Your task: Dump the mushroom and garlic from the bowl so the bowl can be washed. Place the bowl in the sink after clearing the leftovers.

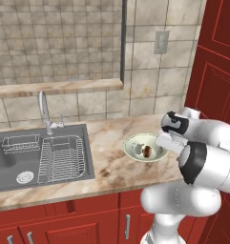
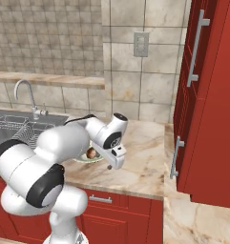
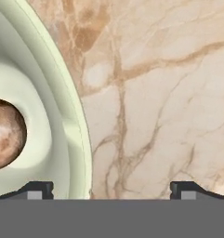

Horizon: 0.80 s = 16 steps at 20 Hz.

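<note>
The pale greenish bowl (image 1: 135, 153) sits on the marble counter to the right of the sink (image 1: 11, 164). Inside it lies the brown mushroom (image 1: 147, 151), with a pale lump to its left that looks like the garlic (image 1: 136, 145). In the hand view the bowl's rim (image 3: 74, 135) curves down the left side and the mushroom (image 3: 4, 135) shows at the left edge. My gripper (image 3: 112, 190) is open and hangs just over the bowl's right edge. One fingertip (image 3: 39, 189) is over the bowl's inside, the other over bare counter. The arm hides much of the bowl (image 2: 83, 159) in the right base view.
The dark sink holds silver wire racks (image 1: 61, 159) and a round drain (image 1: 25, 177), and a curved chrome tap (image 1: 44, 112) stands behind it. Tall red cabinets (image 2: 207, 95) rise at the right end of the counter (image 1: 111, 167). A tiled wall with an outlet (image 1: 161, 42) runs along the back.
</note>
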### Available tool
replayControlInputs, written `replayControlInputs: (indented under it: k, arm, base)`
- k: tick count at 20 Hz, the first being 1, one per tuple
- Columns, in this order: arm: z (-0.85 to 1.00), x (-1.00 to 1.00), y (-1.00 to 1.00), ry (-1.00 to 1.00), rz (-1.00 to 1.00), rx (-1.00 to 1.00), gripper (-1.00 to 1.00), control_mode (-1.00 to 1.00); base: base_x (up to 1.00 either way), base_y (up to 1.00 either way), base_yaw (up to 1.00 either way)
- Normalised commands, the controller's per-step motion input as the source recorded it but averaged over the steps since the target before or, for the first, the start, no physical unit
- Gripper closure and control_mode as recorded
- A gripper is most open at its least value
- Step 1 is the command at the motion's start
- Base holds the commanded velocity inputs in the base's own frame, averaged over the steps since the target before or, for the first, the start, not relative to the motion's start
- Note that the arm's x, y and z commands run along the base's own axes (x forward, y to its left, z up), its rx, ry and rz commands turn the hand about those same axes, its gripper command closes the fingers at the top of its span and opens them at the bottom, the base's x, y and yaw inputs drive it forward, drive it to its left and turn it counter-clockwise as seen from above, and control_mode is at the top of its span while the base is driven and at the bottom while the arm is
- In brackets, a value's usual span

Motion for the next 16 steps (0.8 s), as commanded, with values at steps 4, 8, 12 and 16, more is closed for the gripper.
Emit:
replayControlInputs:
  k: [4,8,12,16]
  arm:
    - [-0.13,0.23,0.08,-0.01,0.0,0.0,-1.0,-1.0]
    - [-0.11,0.24,0.03,-0.02,0.0,0.0,-1.0,-1.0]
    - [-0.15,0.28,0.0,-0.06,0.0,0.02,-1.0,-1.0]
    - [-0.13,0.25,0.0,-0.06,0.0,0.03,-1.0,-1.0]
  base:
    - [0.0,0.0,0.0]
    - [0.0,0.0,0.0]
    - [0.0,0.0,0.0]
    - [0.0,0.0,0.0]
